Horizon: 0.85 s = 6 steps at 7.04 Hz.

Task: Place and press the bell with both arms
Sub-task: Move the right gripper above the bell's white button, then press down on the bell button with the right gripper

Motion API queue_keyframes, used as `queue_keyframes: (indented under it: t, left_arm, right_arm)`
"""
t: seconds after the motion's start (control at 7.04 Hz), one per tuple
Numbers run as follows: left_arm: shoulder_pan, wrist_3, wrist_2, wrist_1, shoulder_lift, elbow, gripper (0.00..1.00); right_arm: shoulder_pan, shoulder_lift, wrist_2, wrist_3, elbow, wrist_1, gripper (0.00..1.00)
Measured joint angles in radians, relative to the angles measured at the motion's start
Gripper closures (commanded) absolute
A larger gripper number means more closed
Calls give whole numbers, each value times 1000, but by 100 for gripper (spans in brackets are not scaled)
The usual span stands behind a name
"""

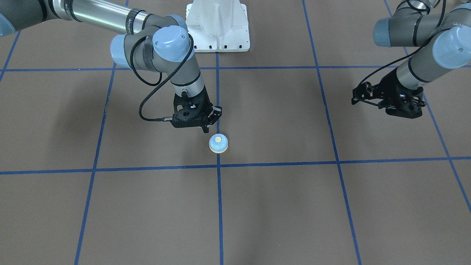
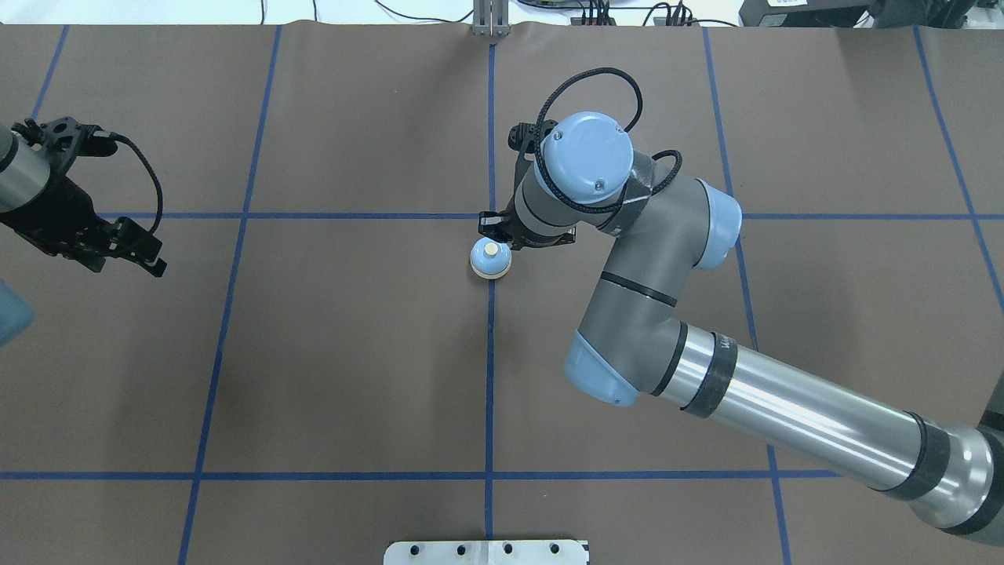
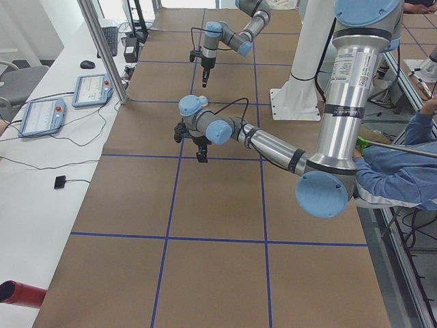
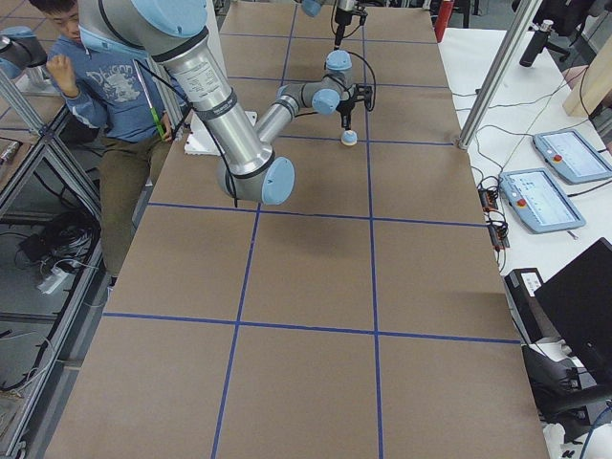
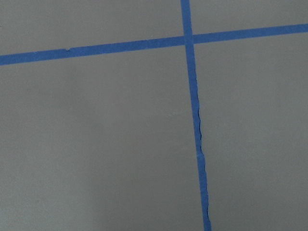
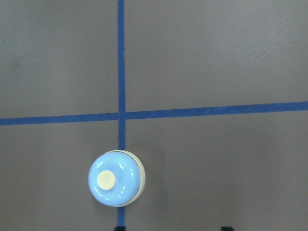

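The bell (image 1: 218, 143), a light-blue dome with a cream button, stands upright on a blue tape line near the table's middle. It also shows in the overhead view (image 2: 491, 259), the exterior right view (image 4: 350, 139) and the right wrist view (image 6: 116, 178). My right gripper (image 1: 212, 119) hovers just beside the bell on the robot's side, nearly closed and empty, not touching it; its two tips show apart at the bottom edge of the right wrist view. My left gripper (image 2: 145, 255) is far off to the left, above the table, open and empty.
The brown table (image 1: 279, 206) carries a grid of blue tape lines (image 5: 195, 115). The white pedestal (image 1: 218, 25) stands behind the bell at the robot's side. An operator (image 4: 105, 76) sits at the table's edge. Control tablets (image 3: 41, 116) lie on the side bench.
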Motion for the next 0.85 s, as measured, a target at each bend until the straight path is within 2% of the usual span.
queue_keyframes:
  t: [0.28, 0.85]
  left_arm:
    - [1, -4, 0, 0, 1, 2, 1]
    - [2, -7, 0, 0, 2, 6, 1]
  right_arm:
    - [-11, 60, 1, -1, -76, -20, 100]
    - [-23, 82, -2, -10, -128, -20, 100]
